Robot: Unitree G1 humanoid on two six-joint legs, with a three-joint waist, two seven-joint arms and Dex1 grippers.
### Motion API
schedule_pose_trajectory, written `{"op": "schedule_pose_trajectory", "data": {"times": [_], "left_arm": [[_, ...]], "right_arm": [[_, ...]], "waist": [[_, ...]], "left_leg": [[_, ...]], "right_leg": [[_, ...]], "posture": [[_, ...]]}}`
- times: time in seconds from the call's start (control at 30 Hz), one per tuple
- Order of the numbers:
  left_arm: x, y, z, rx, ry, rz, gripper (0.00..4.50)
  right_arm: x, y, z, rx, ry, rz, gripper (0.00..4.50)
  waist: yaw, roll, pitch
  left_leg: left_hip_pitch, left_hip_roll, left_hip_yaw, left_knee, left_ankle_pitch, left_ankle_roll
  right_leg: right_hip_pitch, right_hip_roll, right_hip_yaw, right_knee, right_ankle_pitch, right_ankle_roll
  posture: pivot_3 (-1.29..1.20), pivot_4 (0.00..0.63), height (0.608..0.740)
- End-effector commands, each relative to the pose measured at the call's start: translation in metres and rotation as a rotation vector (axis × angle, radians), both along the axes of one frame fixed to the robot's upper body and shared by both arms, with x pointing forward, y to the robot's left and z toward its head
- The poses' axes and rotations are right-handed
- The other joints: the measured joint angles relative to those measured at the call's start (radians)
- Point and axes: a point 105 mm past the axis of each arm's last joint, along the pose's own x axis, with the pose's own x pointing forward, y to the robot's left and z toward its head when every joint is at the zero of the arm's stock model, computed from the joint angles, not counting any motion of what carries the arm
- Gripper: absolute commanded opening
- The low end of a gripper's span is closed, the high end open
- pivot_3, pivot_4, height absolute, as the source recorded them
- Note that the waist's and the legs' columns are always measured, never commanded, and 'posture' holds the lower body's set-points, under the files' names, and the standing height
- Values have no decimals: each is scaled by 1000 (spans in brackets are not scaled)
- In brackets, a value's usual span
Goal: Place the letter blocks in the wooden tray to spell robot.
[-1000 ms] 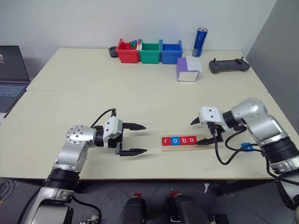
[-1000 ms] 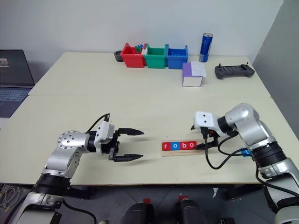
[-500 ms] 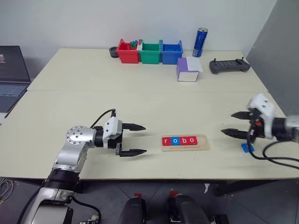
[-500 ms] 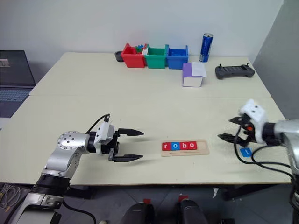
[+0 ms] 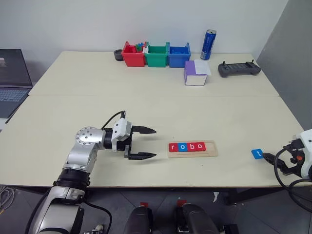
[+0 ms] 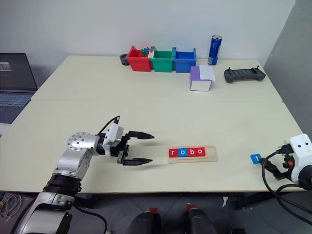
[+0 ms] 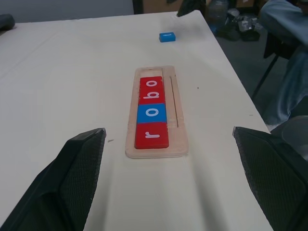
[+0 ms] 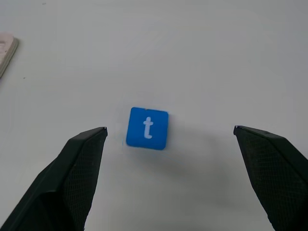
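So the wooden tray point(image 5: 192, 148) reads r-o-b-o, four letter blocks point(image 5: 187, 146) seated, and your last one, the blue t block point(image 8: 147, 128), sits flat on the tabletop point(image 5: 146, 107) well off to the tray's right. Your right tool point(image 8: 168, 187) just swung away from the tray and now hangs over the t, fingers spread wide either side, not touching. Left tool point(image 5: 146, 143) is spread too, empty, near the tray's r end.

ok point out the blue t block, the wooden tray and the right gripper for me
blue t block point(image 8: 147, 128), right wrist view, on its top face at the white letter.
wooden tray point(image 5: 211, 149), left eye view, on the bare end past the tiles.
right gripper point(image 8: 171, 139), right wrist view, midway between its open fingertips.
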Motion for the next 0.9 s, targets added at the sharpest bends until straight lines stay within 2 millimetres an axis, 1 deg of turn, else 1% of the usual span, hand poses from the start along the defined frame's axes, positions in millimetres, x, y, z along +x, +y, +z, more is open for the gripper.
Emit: {"op": "schedule_pose_trajectory", "data": {"times": [0.03,0.2,0.3,0.47,0.67,0.9], "left_arm": [[1,-6,7,-2,-39,-35,4500],[2,-9,6,10,-44,-58,4500],[3,-7,5,15,-50,-47,4500],[0,-2,4,19,-51,-36,4500],[-1,-2,2,17,-52,-25,4500],[-1,0,1,4,-44,-5,4500]], "right_arm": [[-1,-3,9,-5,-39,-42,4477],[5,1,6,14,-43,-52,4477],[9,0,5,20,-44,-63,4477],[12,1,1,24,-29,-54,4477],[17,0,-4,24,-18,-55,4477],[19,-4,0,19,-19,-57,4477]], "waist": [[0,0,0],[0,0,0],[-1,0,0],[0,0,0],[0,0,0],[0,0,0]], "left_leg": [[0,0,0,0,0,0],[0,0,0,0,0,0],[0,0,0,0,0,0],[0,0,0,0,0,0],[0,0,0,0,0,0],[0,0,0,0,0,0]], "right_leg": [[0,0,0,0,0,0],[0,0,0,0,0,0],[0,0,0,0,0,0],[0,0,0,-1,0,0],[0,0,0,-1,0,0],[0,0,0,-1,0,0]], "posture": [[0,150,740],[0,150,740],[0,150,740],[0,150,740],[0,150,740],[0,150,740]]}}
